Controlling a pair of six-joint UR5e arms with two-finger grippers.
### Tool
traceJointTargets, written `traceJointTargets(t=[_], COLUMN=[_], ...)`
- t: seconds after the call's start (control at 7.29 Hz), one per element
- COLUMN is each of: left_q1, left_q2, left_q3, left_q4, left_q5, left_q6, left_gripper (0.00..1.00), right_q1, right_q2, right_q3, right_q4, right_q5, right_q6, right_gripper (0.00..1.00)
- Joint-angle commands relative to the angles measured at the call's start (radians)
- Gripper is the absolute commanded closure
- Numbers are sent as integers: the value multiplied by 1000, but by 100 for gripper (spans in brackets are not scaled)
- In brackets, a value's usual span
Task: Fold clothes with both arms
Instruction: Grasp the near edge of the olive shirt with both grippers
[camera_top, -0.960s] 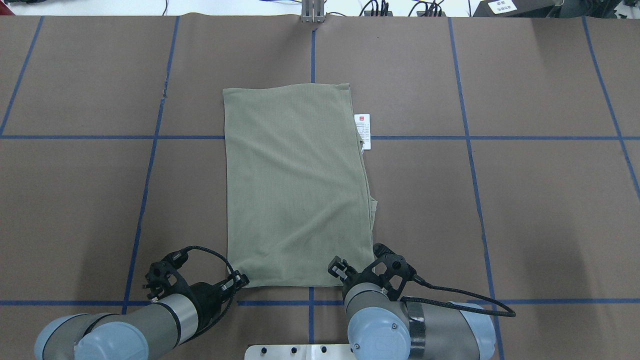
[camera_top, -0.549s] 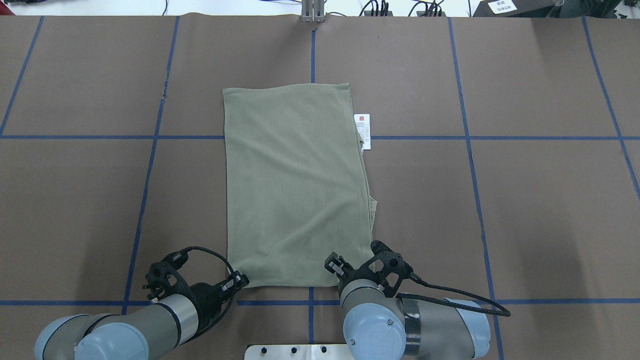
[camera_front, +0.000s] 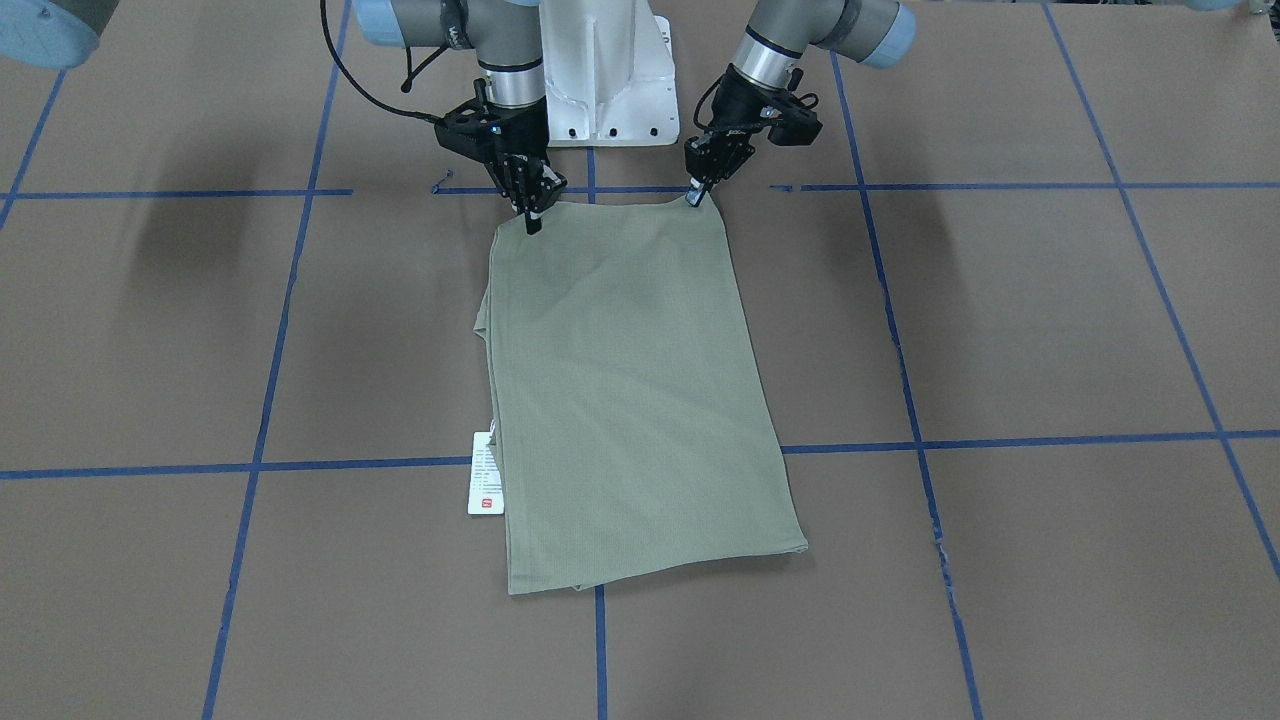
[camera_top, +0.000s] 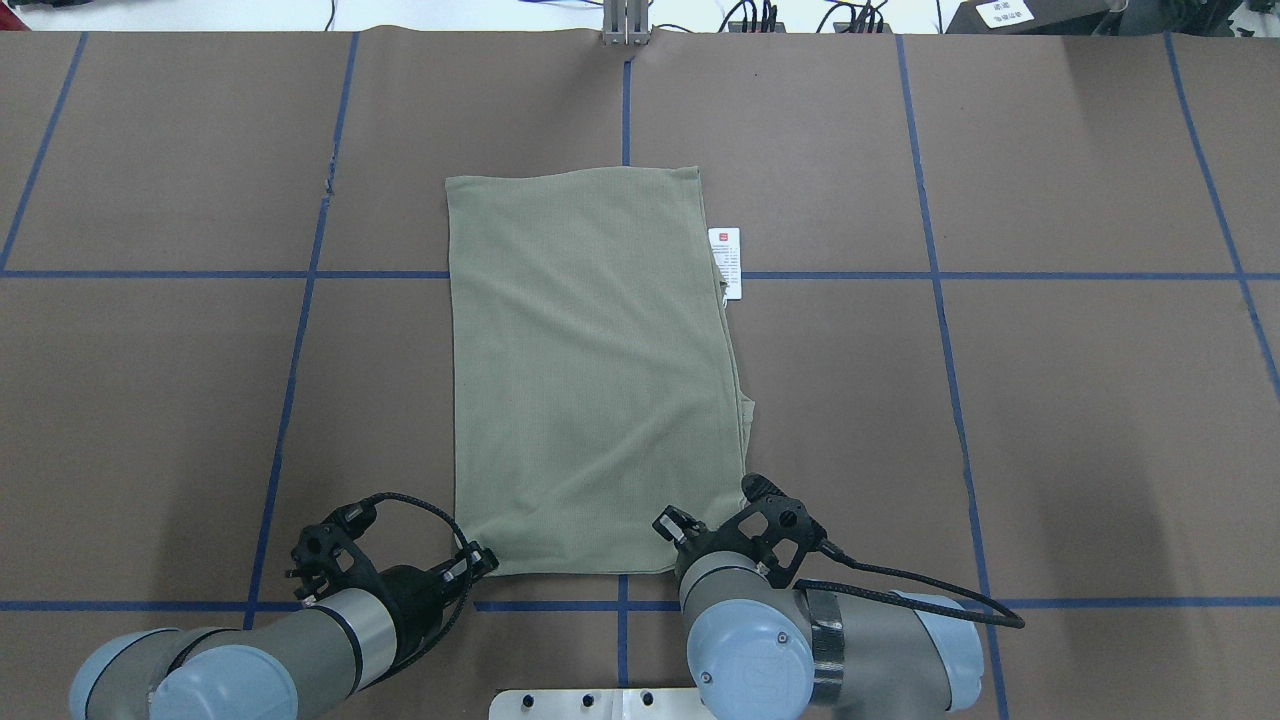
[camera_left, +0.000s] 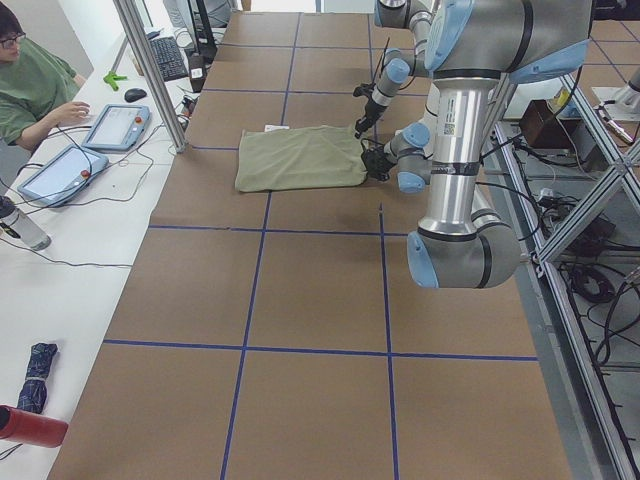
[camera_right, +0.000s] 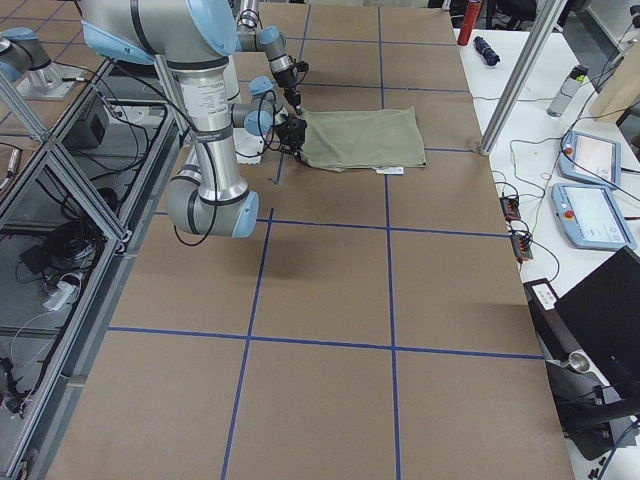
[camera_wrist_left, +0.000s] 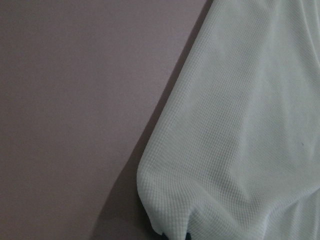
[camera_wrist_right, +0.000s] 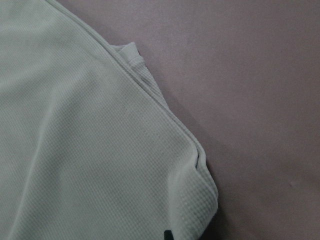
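Note:
The sage-green shirt (camera_top: 590, 370) lies folded into a tall rectangle in the middle of the table, its white hang tag (camera_top: 726, 262) sticking out at the far right edge. My left gripper (camera_top: 482, 560) sits at the shirt's near left corner, shut on the cloth. In the front-facing view the left gripper (camera_front: 693, 198) pinches one near corner of the shirt (camera_front: 630, 400) and the right gripper is closing on the other. From overhead the right gripper's fingers poke out to the left of its wrist. Both wrist views show a puckered shirt corner (camera_wrist_left: 165, 200) (camera_wrist_right: 197, 200) with a dark fingertip just beneath.
Brown table cover with a grid of blue tape lines (camera_top: 620, 605). The white pedestal base (camera_front: 605, 80) stands just behind the grippers. A person (camera_left: 35, 85) sits at a side bench with tablets beyond the table's far edge.
The right arm's wrist has shifted a little left and further over the shirt's near right corner. The left arm and the shirt have stayed put.

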Motion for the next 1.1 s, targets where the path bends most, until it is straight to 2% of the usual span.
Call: traceJointTargets(t=[0.0,0.14,0.27,0.41,0.55,0.69,0.82,0.96], left_q1=[1,1,-5,-11,-13,-16,-22,-27], left_q2=[0,-1,2,15,14,0,-1,-2], left_q3=[0,-2,-44,-152,-316,-486,-612,-626], left_q4=[-1,-1,2,47,197,373,480,499], left_q5=[0,0,-9,-15,-72,-148,-175,-186], left_q6=[0,2,50,128,139,140,140,140], left_gripper=[100,100,100,100,100,100,100,100], right_q1=[4,9,16,27,21,-14,-46,-50], right_q2=[1,1,0,-15,-14,-5,-2,29], right_q3=[1,4,39,130,254,424,580,589], right_q4=[0,0,-5,-26,-167,-362,-515,-556], right_q5=[0,0,0,0,5,12,14,23], right_q6=[4,6,4,4,6,7,7,7], right_gripper=[100,100,100,100,100,100,100,100])
